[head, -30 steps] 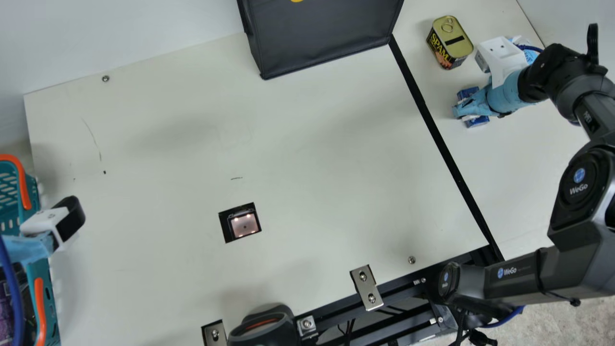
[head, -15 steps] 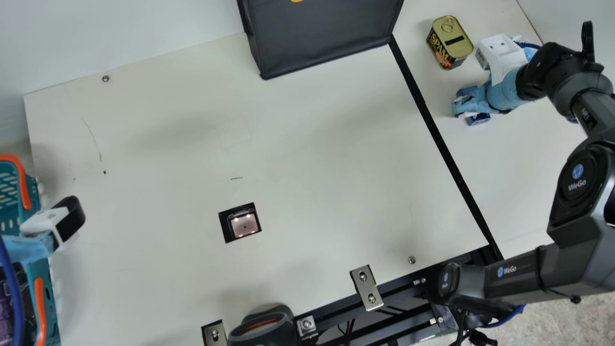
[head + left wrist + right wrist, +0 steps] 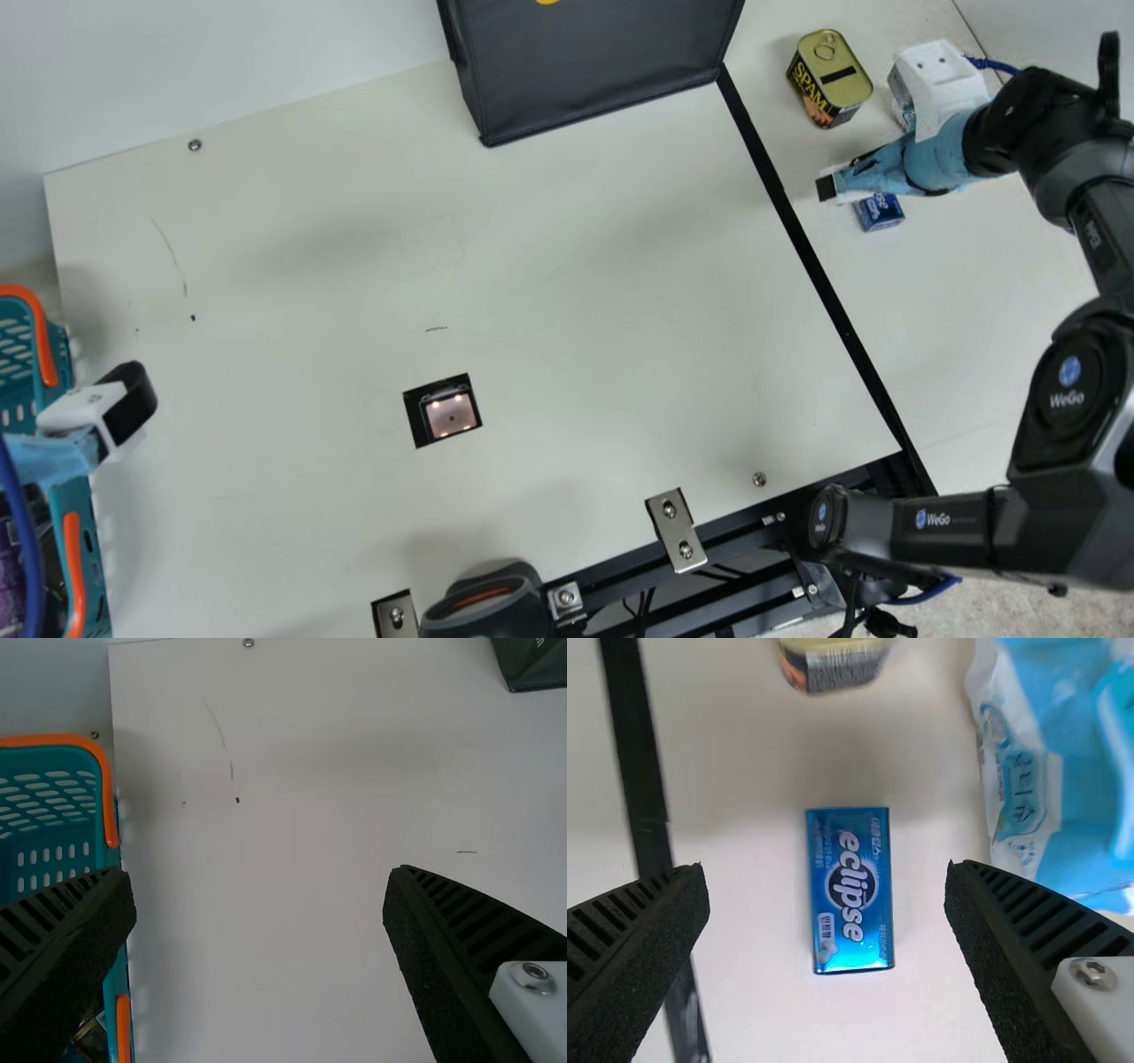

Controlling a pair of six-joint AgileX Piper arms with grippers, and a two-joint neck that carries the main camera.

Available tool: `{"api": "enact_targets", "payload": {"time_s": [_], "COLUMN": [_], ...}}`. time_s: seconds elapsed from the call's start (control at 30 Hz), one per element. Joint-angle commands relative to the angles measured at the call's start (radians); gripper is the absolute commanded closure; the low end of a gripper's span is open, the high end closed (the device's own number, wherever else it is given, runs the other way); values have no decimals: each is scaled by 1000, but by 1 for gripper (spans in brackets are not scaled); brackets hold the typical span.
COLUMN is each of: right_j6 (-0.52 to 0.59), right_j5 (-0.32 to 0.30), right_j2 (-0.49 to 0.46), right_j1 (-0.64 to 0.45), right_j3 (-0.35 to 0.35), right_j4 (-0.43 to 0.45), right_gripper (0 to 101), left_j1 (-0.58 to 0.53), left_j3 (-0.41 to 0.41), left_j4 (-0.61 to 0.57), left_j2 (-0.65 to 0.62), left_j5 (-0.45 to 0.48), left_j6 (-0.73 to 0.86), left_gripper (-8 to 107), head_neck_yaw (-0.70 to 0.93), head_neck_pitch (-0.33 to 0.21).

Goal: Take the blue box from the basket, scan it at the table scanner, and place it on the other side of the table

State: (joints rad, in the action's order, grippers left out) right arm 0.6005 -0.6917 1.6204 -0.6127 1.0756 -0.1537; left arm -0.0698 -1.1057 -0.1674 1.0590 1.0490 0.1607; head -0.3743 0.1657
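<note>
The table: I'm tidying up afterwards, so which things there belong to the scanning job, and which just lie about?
For the job:
- blue box, standing apart from the open right gripper's fingers
- table scanner
- basket
- table

Just lying about:
- gold-topped can
- dark bag
- blue-and-white packet

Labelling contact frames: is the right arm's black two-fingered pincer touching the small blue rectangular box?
Apart. The right wrist view shows bare cream table between the blue box and each finger of the open right pincer.
</note>
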Motion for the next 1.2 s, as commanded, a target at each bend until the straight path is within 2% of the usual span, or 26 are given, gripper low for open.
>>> {"api": "enact_targets", "payload": {"time_s": [0.0,0.4,0.7,0.73,0.8,1.17], "right_j6": [-5,-73,-203,-175,-200,-369], "right_j5": [-28,-186,-285,-277,-296,-390], "right_j2": [-49,-289,-468,-433,-463,-640], "right_j1": [5,68,159,144,160,354], "right_j3": [7,61,80,79,79,105], "right_j4": [-12,-69,-30,-40,-32,49], "right_gripper": [6,6,6,6,6,6], "left_j1": [0,0,0,0,0,26], "left_j3": [0,0,0,0,0,-62], "left_j4": [0,0,0,0,0,90], "left_j2": [0,0,0,0,0,-192], "left_j5": [0,0,0,0,0,104], "left_j6": [0,0,0,0,0,-102], "left_gripper": [9,9,9,9,9,9], "head_neck_yaw": [-2,-2,-2,-2,-2,254], "head_neck_pitch": [-27,-27,-27,-27,-27,-27]}}
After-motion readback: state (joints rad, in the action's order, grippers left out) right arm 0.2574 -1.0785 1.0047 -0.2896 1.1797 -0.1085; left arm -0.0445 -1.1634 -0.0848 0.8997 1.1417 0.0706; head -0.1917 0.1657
